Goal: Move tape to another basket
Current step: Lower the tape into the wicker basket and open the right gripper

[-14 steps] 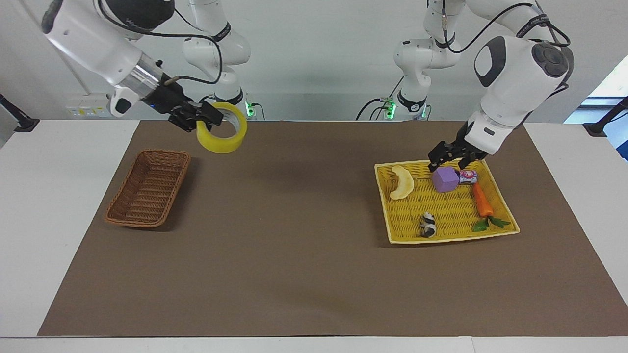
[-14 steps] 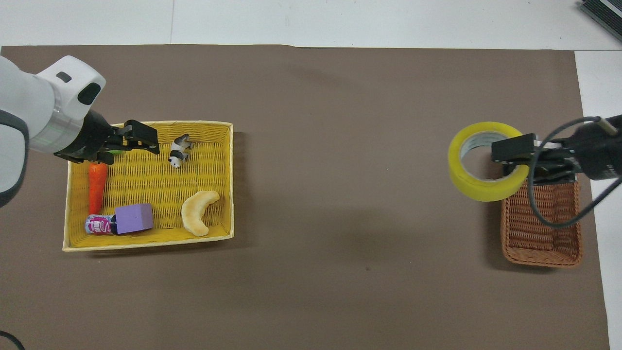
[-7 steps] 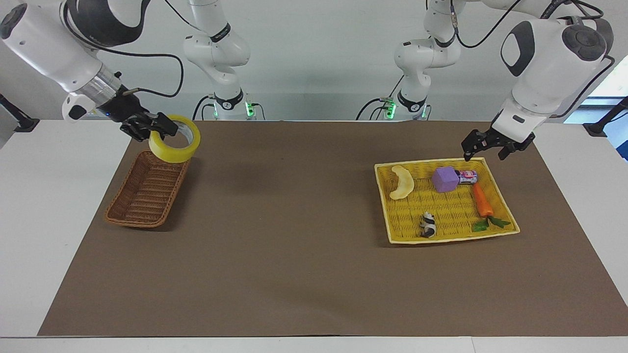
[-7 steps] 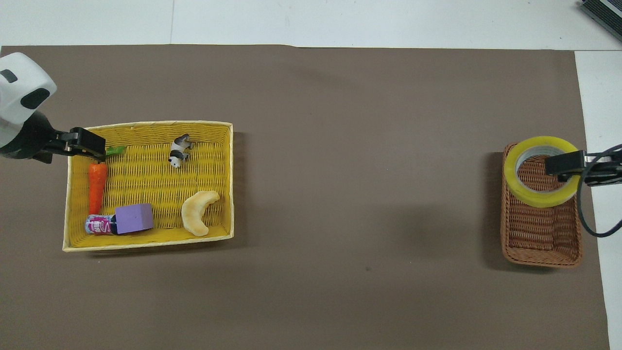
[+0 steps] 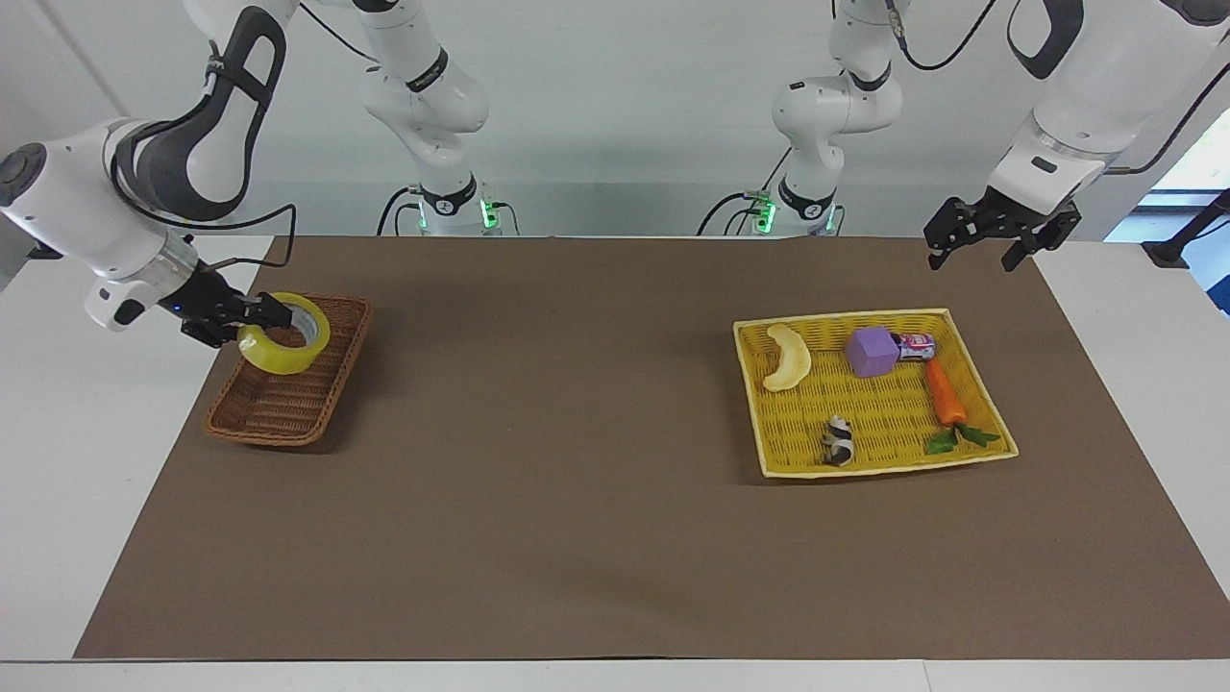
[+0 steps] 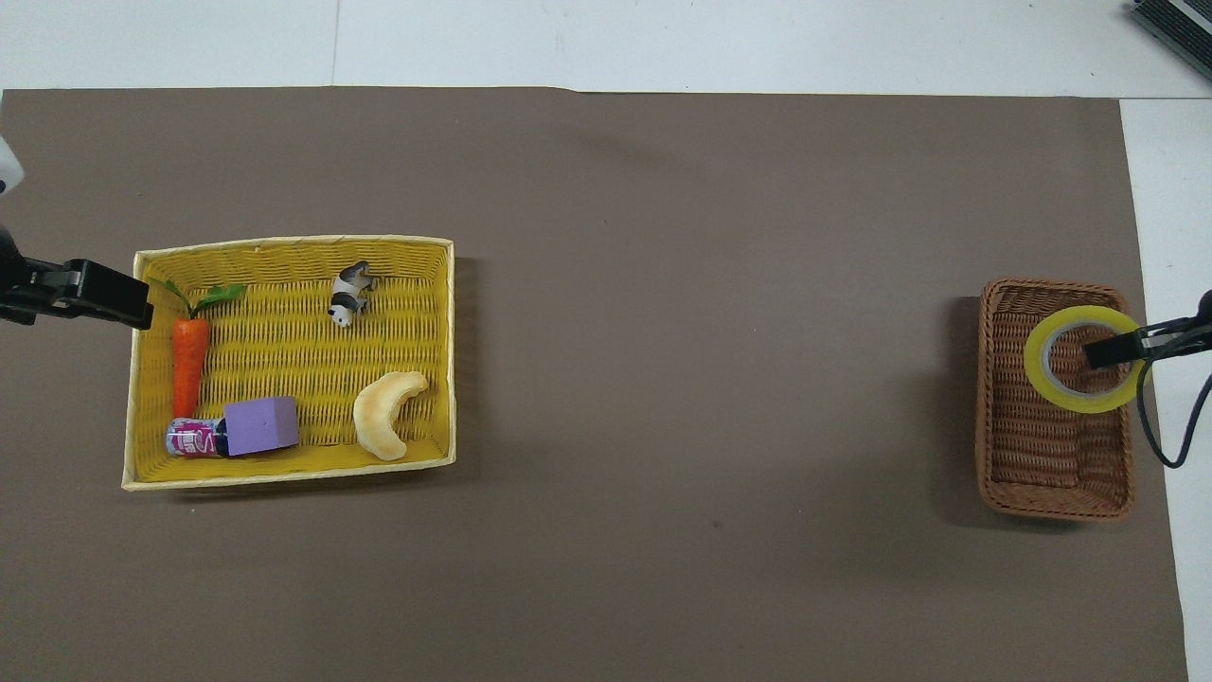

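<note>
Right gripper (image 5: 252, 318) pinches the tape (image 5: 283, 333) through its ring wall, above the basket (image 5: 288, 404). Roll looks light, rigid, slick outside; the wall is the sensible hold. Left gripper (image 5: 978, 246) waits, fingers spread, above the table's edge.

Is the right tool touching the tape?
Touching. In the facing view the right tool grips the tape wall, one finger inside the ring, over the basket.

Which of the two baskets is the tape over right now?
The narrow brown wicker basket, under the tape; the flat yellow tray holds only toys.
</note>
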Controlling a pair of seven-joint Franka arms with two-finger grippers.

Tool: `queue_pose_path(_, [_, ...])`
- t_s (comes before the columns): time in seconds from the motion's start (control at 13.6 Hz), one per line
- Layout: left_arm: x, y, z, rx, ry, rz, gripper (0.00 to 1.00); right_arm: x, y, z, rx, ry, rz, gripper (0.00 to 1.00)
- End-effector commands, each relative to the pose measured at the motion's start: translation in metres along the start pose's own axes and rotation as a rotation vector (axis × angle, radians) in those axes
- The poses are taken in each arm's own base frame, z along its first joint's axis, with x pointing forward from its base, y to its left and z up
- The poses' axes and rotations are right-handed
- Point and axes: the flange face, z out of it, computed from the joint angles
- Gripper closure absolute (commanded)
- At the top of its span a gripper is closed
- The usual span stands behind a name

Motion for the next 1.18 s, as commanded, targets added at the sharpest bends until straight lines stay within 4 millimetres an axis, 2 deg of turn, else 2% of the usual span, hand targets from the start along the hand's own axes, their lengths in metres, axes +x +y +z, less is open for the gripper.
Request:
queue_pose_path(0.0, [-0.007, -0.005, 0.001, 0.014, -0.014, 0.009, 0.0, -0.011, 0.022, 0.018, -0.016, 0.005, -0.05, 1.0])
queue_pose_path(0.22, [-0.009, -0.004, 0.003, 0.014, -0.027, 0.009, 0.0, -0.011, 0.013, 0.032, 0.001, -0.007, 0.007, 1.0])
queue_pose_path(0.44, [-0.006, -0.019, -0.003, -0.049, 0.013, -0.03, 0.0, -0.015, 0.025, 0.057, 0.039, -0.038, 0.037, 1.0])
queue_pose_path(0.52, [-0.008, -0.027, -0.006, -0.054, 0.021, -0.037, 0.0, -0.015, 0.024, 0.058, 0.039, -0.04, 0.039, 1.0])
queue_pose_path(0.66, [-0.013, -0.021, -0.014, -0.043, 0.033, -0.022, 0.0, -0.015, 0.026, 0.063, 0.045, -0.049, 0.039, 1.0])
queue_pose_path(0.96, [-0.017, -0.022, -0.018, -0.043, 0.037, -0.031, 0.0, -0.015, 0.029, 0.067, 0.04, -0.042, 0.021, 1.0])
queue_pose_path(1.03, [-0.017, -0.022, -0.018, -0.041, 0.037, -0.03, 0.0, -0.015, 0.031, 0.069, 0.035, -0.035, -0.001, 1.0])
queue_pose_path(1.11, [-0.017, -0.022, -0.018, -0.043, 0.037, -0.03, 0.0, -0.019, 0.041, 0.079, 0.044, -0.046, -0.002, 1.0])
